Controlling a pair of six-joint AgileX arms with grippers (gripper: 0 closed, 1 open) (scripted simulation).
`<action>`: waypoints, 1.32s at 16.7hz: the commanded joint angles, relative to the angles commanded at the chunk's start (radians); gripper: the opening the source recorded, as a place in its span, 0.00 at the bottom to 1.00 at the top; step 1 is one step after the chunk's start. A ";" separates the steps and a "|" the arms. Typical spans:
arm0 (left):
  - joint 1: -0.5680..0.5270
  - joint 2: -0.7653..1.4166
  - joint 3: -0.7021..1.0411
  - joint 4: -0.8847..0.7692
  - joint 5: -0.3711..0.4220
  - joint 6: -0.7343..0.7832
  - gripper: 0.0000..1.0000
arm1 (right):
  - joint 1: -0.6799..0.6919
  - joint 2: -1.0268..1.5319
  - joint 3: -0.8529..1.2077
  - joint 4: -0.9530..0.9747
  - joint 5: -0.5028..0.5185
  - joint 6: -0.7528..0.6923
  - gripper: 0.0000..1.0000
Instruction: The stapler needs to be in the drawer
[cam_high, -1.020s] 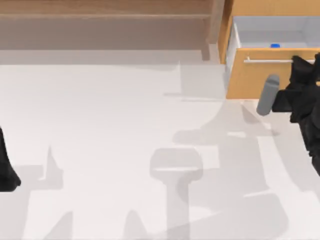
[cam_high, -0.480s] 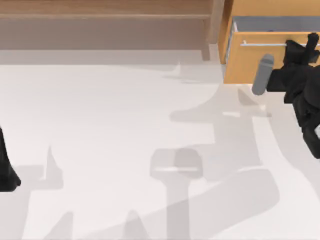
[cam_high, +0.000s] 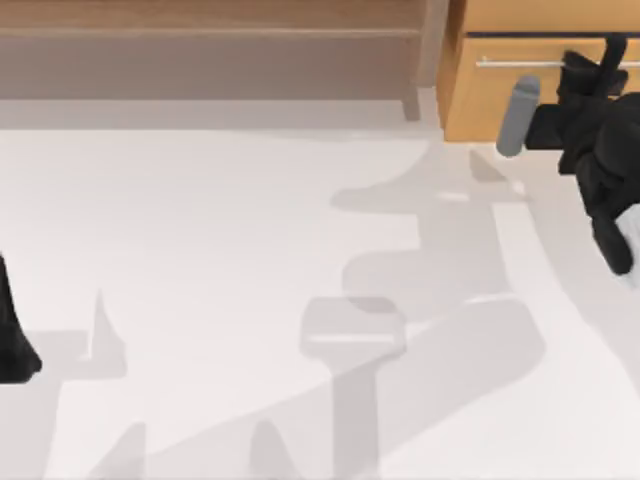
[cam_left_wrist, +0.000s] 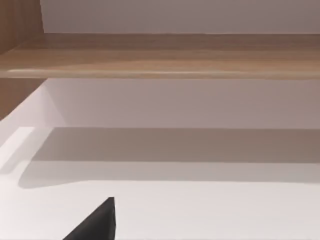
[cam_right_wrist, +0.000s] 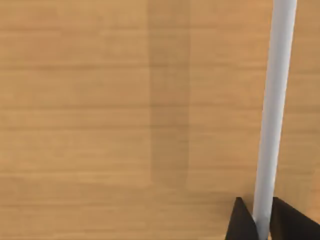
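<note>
One right jaws (cam_high: 600, 62) pinching drawer (cam_high: 500, 100) handle (cam_right_wrist: 272, 115); left arm (cam_high: 12, 330) parked left edge

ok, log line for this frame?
right gripper: shut on handle | drawer: nearly closed | left arm: parked at table's left edge

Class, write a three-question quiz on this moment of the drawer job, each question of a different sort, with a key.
1. True or false: the drawer shows its white interior.
2. The right gripper has its fingers either side of: A) the handle B) the shelf unit C) a cup
3. Where is the left arm?

Key: 1 false, its front is pushed in. 2 A. 3 Parked at the table's left edge.
</note>
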 joint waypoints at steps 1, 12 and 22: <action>0.000 0.000 0.000 0.000 0.000 0.000 1.00 | -0.003 0.010 0.042 -0.018 -0.003 0.000 0.00; 0.000 0.000 0.000 0.000 0.000 0.000 1.00 | -0.015 0.060 0.108 -0.079 -0.015 -0.002 0.30; 0.000 0.000 0.000 0.000 0.000 0.000 1.00 | -0.015 0.060 0.108 -0.079 -0.015 -0.002 1.00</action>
